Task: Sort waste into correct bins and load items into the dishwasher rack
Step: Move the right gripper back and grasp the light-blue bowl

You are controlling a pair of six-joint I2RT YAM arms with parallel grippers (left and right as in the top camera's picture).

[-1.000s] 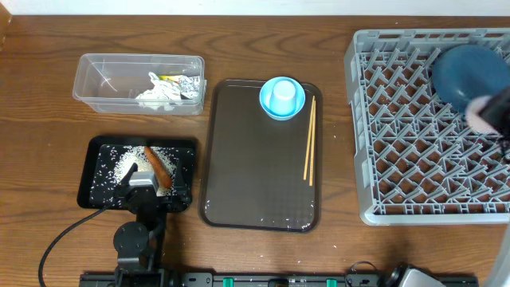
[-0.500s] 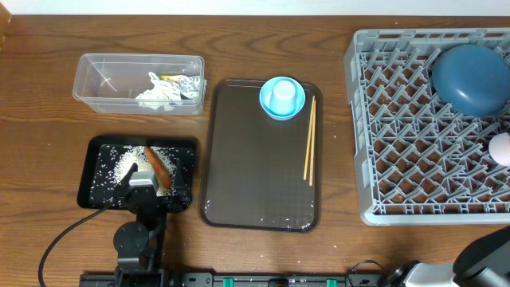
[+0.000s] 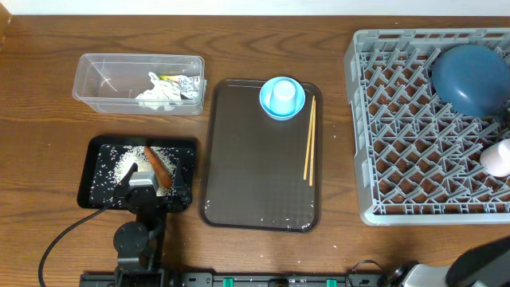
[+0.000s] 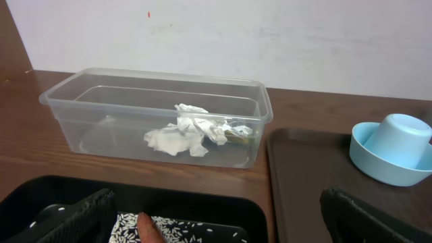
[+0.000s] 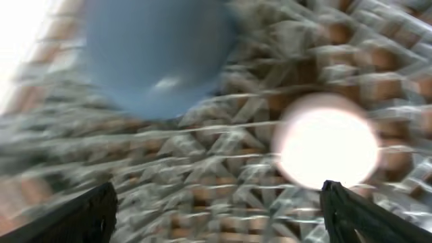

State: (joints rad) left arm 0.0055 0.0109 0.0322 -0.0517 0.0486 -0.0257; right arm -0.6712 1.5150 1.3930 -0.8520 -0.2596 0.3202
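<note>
The clear tub (image 3: 139, 84) (image 4: 155, 115) holds crumpled white tissue (image 3: 155, 94) (image 4: 182, 131) and a foil wrapper (image 3: 183, 86). White rice (image 3: 118, 167) and an orange carrot (image 3: 156, 166) (image 4: 150, 228) lie in the black tray (image 3: 96, 191). My left gripper (image 4: 219, 226) hangs open over that tray's front edge. The grey rack (image 3: 414, 135) holds the dark-blue plate (image 3: 472, 78) (image 5: 158, 54) and a white cup (image 3: 498, 157) (image 5: 329, 140). Above the rack, my right gripper (image 5: 219, 216) is open and empty; its view is blurred. A light-blue bowl (image 3: 282, 98) (image 4: 391, 152) and chopsticks (image 3: 308, 150) rest on the brown serving tray (image 3: 247, 159).
A light-blue cup-like piece sits upside down inside the bowl. The left arm's base and cable are at the table's front left. The right arm shows only as a dark shape at the front right corner of the overhead view. A white wall runs behind the table.
My right gripper has opened, let go of the white cup in the rack's right side and pulled back toward the front right. The left arm has stayed still.
</note>
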